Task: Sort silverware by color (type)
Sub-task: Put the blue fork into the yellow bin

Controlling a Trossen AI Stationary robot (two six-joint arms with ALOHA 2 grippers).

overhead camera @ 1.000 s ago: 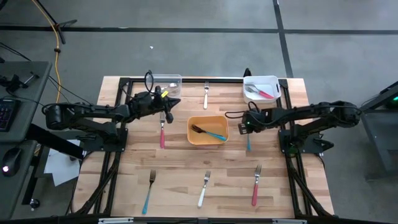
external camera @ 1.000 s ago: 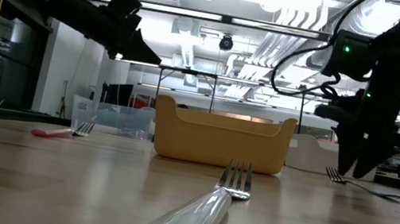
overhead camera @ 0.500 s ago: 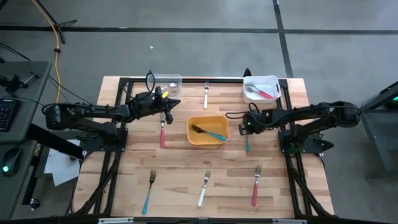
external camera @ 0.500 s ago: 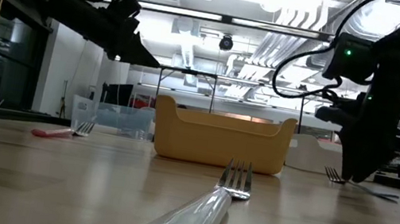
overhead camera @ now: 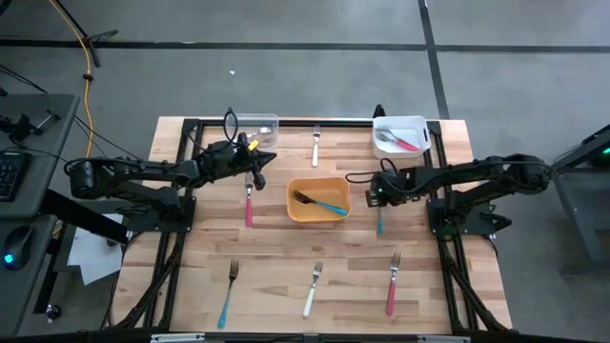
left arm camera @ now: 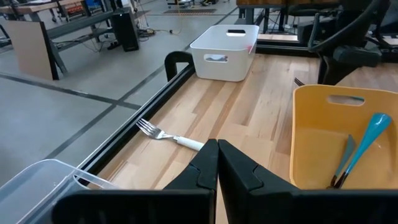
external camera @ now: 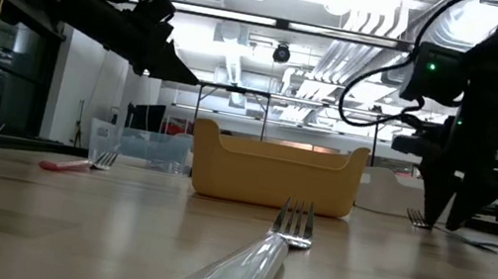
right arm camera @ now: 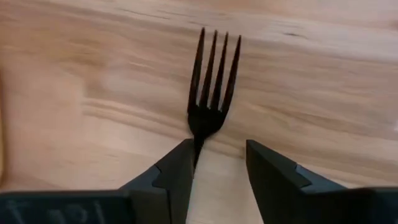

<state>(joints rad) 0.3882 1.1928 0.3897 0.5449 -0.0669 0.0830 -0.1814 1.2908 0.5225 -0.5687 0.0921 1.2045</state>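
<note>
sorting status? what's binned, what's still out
Binned: a teal fork lies in the yellow bin and a pink fork in the white bin.

In hand: the right gripper, open, is down over a fork on the table right of the yellow bin; nothing is gripped. The left gripper, shut, hovers by the clear bin.

Left: six forks on the table.

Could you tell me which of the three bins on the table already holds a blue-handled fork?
The yellow bin at the table's centre; a blue-handled fork lies inside. The white bin holds a pink-handled one, and the clear bin shows no blue fork.
</note>
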